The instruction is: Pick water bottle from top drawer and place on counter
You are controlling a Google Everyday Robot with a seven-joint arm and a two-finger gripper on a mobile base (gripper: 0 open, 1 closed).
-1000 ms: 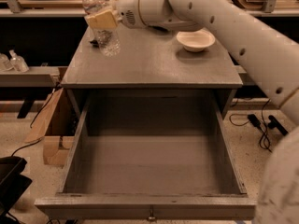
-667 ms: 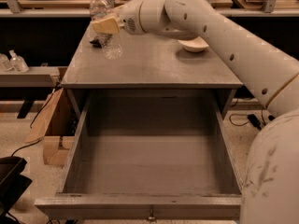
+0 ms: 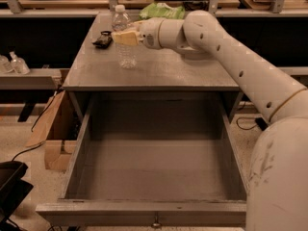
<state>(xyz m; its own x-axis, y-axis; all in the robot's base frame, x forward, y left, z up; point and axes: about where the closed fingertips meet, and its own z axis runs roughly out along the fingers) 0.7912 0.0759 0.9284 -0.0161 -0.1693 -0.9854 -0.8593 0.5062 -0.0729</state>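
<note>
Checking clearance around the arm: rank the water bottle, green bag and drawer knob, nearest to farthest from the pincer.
1. Water bottle, at the pincer over the counter's back left.
2. Green bag, behind, to the right.
3. Drawer knob, front centre.

Single camera view: high, close above top drawer [image 3: 144, 208] front, facing down-forward to counter [image 3: 168, 71] beyond drawer (gripper [image 3: 119, 37] there, at water bottle [image 3: 127, 57]).

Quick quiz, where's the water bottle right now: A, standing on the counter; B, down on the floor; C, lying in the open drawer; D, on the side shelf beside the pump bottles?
A: the water bottle stands upright on the counter with the gripper at its middle; the drawer holds nothing.
</note>
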